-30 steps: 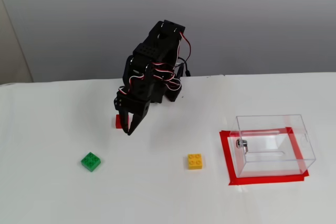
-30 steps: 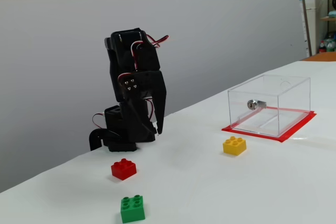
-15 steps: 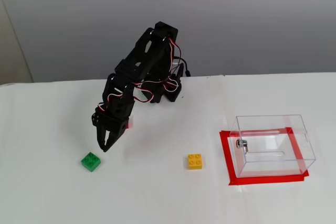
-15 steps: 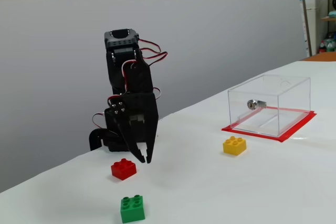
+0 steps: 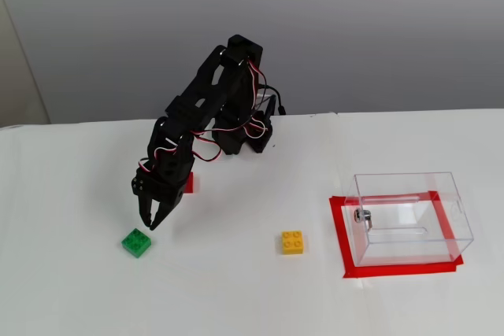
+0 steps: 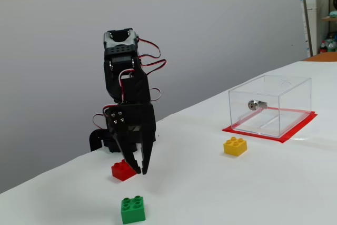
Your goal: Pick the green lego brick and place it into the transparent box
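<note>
The green lego brick (image 5: pixel 137 242) lies on the white table, studs up; it also shows at the front in the other fixed view (image 6: pixel 132 209). My gripper (image 5: pixel 150 226) points down just above and behind it, not touching it, jaws together and empty; it shows in the other fixed view too (image 6: pixel 139 171). The transparent box (image 5: pixel 409 218) stands at the right inside a red tape frame (image 5: pixel 344 234), with a small metal fitting (image 6: pixel 253 104) on one wall. The box (image 6: pixel 269 105) is empty.
A yellow brick (image 5: pixel 292 242) lies between the green brick and the box, also in the other fixed view (image 6: pixel 235 146). A red brick (image 6: pixel 122 170) sits right beside the gripper, partly hidden by the arm in a fixed view (image 5: pixel 190 183). The arm base (image 5: pixel 244 135) stands at the back.
</note>
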`<state>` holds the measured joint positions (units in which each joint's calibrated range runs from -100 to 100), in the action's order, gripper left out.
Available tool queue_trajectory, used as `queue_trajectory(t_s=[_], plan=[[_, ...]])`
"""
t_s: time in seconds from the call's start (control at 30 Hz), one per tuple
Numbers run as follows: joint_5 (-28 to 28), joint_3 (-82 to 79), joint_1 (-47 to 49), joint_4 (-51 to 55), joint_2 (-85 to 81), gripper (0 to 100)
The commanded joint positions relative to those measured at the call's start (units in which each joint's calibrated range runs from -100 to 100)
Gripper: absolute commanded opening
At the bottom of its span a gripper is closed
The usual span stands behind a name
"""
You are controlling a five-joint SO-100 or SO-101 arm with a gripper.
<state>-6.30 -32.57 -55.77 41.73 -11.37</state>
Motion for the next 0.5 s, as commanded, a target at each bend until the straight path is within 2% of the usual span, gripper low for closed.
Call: queue_trajectory(t_s=[0.0,0.2,0.3,0.47], plan=[[-0.4,3.2,-0.1,-0.7,0.6,4],[-0.3,3.8,0.1,-0.6,3.3,31],[-0.3,3.8,0.6,-0.7,4.2,35],[-0.1,3.9,1.8,-0.7,5.1,35]])
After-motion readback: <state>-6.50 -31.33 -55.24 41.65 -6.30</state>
